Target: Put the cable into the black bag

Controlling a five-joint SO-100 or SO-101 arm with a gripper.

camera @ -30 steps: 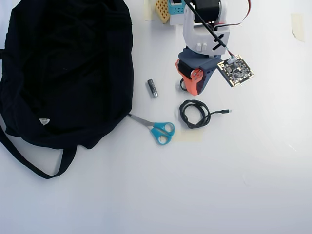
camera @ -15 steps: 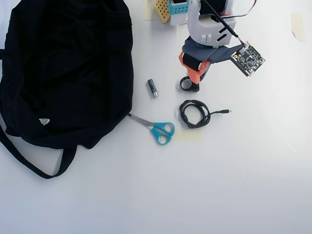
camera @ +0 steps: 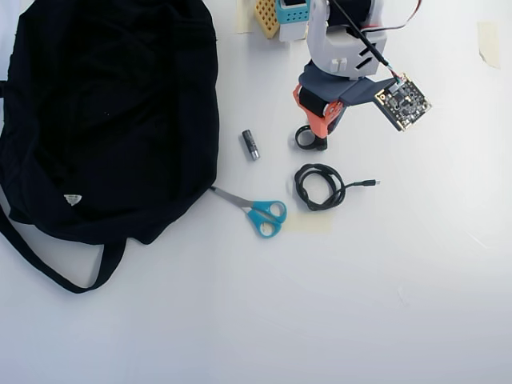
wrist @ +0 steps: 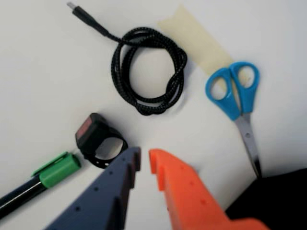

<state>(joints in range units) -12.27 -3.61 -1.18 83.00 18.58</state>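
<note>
a plain white tabletop [camera: 400, 304] fills both views, with strips of tan masking tape [wrist: 199, 40] stuck to it. the gripper [wrist: 144, 160] hangs low over the table, its grey and orange jaws nearly together with only a thin slit between them and nothing in it. just beside the grey jaw lies a small black ring-shaped clip [wrist: 98, 141], and past that a green-capped marker [wrist: 45, 175]. the cable [wrist: 148, 69], a loose black braided coil, lies ahead of the jaws, apart from them, plug end pointing away. blue-handled scissors [wrist: 237, 103] lie on the orange jaw's side. in the overhead view a small grey cylinder [camera: 250, 145] lies between the gripper and the black bag [camera: 112, 112], which sprawls well apart from the cable.
</note>
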